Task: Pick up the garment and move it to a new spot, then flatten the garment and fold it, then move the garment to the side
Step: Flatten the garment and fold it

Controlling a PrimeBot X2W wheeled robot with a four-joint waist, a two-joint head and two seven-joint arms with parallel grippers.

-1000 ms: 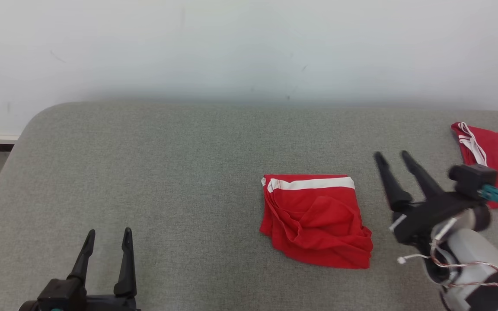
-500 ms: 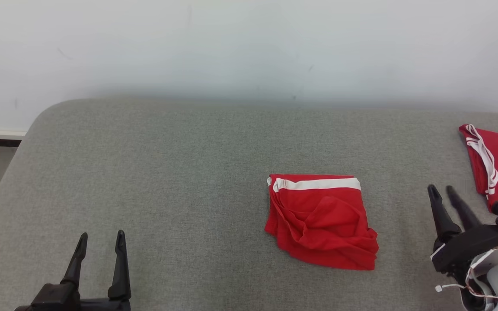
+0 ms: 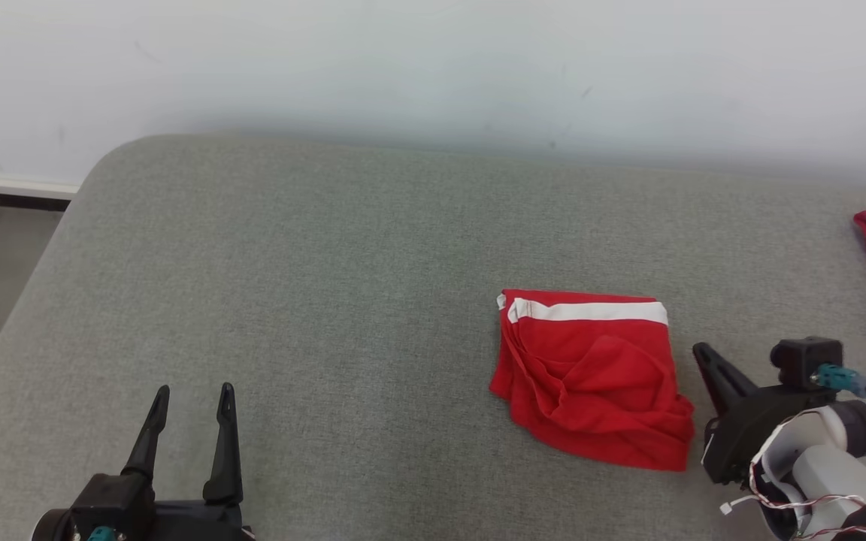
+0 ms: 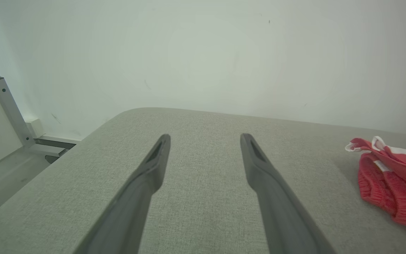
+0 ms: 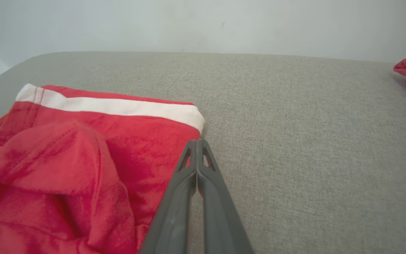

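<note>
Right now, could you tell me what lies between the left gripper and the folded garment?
In the head view, the stretch between the left gripper and the garment is bare grey cushion.

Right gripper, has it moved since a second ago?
Yes. Against the garment, the right gripper has come down toward the table, beside its right edge, and closed.

The red garment (image 3: 591,376) lies folded into a rough rectangle on the grey fabric-covered table (image 3: 290,300), right of centre. A white band (image 3: 591,310) runs along its far edge. Its near part is rumpled into loose folds.
</note>
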